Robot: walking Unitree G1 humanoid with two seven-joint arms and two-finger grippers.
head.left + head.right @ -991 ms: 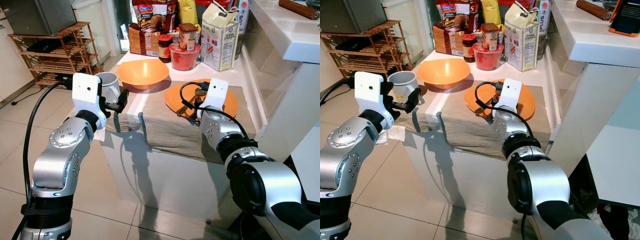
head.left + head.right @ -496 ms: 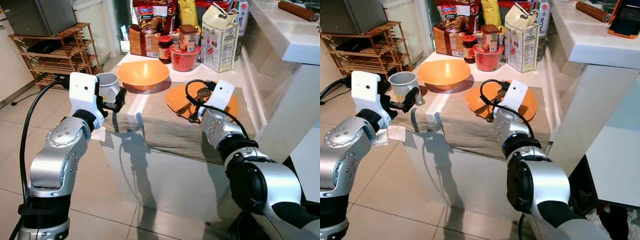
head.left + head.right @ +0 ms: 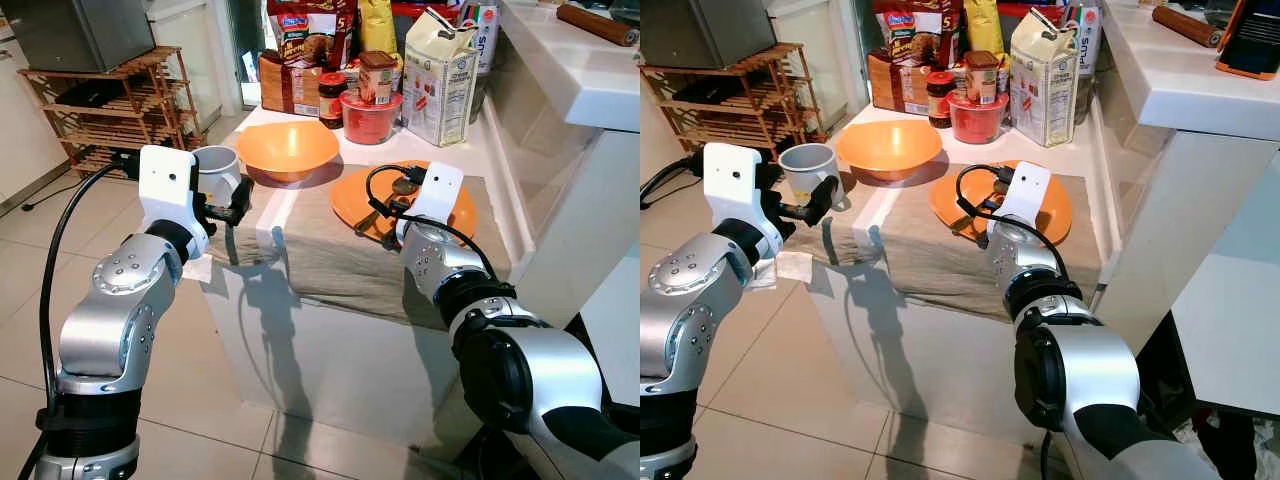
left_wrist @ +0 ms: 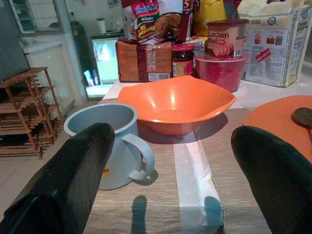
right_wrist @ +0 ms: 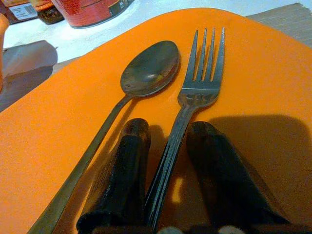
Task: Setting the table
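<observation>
**Fork between the jaws on the orange plate**

Since a second ago our right gripper (image 5: 168, 146) has stayed almost still over the orange plate (image 3: 455, 215), and our left gripper (image 3: 236, 203) has hardly moved either.

Nearest the plate's front rim, our right jaws are narrowly spread with the fork (image 5: 187, 107) handle lying between them; we cannot tell whether the fingers (image 5: 119, 180) touch it. The spoon (image 5: 131, 92) lies on the plate just beside the fork, its bowl level with the tines.

To the left of the plate, our left jaws are spread wide over the striped cloth (image 3: 330, 250), just short of the grey mug (image 4: 109, 144), which stands upright.

Behind and left of the plate sits the orange bowl (image 3: 287, 148). Beyond the plate stand a red tub (image 3: 370, 115), a jar (image 3: 331, 97), a milk carton (image 3: 438, 70) and snack packets (image 3: 300, 45).
</observation>
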